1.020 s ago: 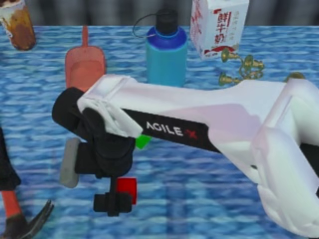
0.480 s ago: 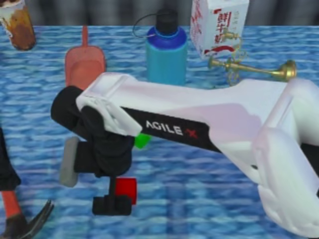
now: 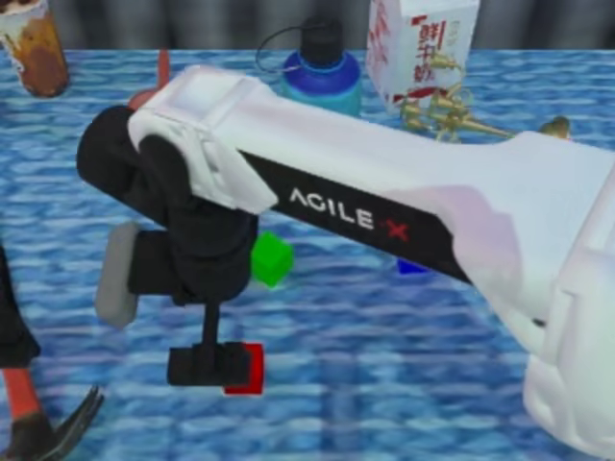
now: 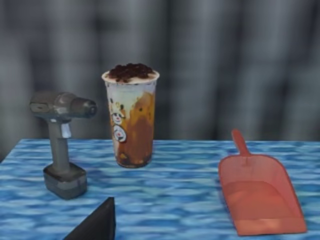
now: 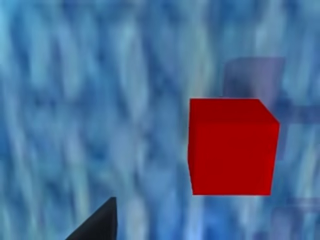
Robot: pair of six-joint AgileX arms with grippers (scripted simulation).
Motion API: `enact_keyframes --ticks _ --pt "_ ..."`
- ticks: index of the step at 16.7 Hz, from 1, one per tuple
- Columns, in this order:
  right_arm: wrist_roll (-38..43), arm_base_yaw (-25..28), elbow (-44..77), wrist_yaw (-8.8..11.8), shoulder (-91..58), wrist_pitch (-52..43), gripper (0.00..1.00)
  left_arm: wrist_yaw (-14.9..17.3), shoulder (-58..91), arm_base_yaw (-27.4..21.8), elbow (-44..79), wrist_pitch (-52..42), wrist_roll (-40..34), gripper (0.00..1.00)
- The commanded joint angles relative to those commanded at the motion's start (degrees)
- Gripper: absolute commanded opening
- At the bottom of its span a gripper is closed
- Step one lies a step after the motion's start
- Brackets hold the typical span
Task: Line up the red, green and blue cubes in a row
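The right gripper [image 3: 213,366] is poised above the red cube [image 3: 252,370] near the front edge — whether its fingers are apart cannot be told. The green cube [image 3: 271,258] lies farther back, the blue cube [image 3: 411,267] to its right — the row is judged unfinished.

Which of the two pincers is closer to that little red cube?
The right one. The right pincer hangs directly beside the red cube, partly covering it from above. The left arm sits parked at the table's left edge, well away.
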State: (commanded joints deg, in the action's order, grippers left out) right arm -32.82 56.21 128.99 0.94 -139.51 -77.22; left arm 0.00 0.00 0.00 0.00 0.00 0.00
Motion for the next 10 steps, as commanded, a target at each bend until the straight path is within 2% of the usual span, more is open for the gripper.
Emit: enact_keyframes --ticks 6,10 --pt "0.31 -0.96 -1.41 0.12 1.45 1.39 1.0 0.07 1.57 -0.56 1.56 -1.02 0.09 1.0" --pt "2.5 -5.56 -10.23 0.78 11.61 8.37 1.0 0.23 11.16 -3.42 11.07 -6.93 0.73 1.0"
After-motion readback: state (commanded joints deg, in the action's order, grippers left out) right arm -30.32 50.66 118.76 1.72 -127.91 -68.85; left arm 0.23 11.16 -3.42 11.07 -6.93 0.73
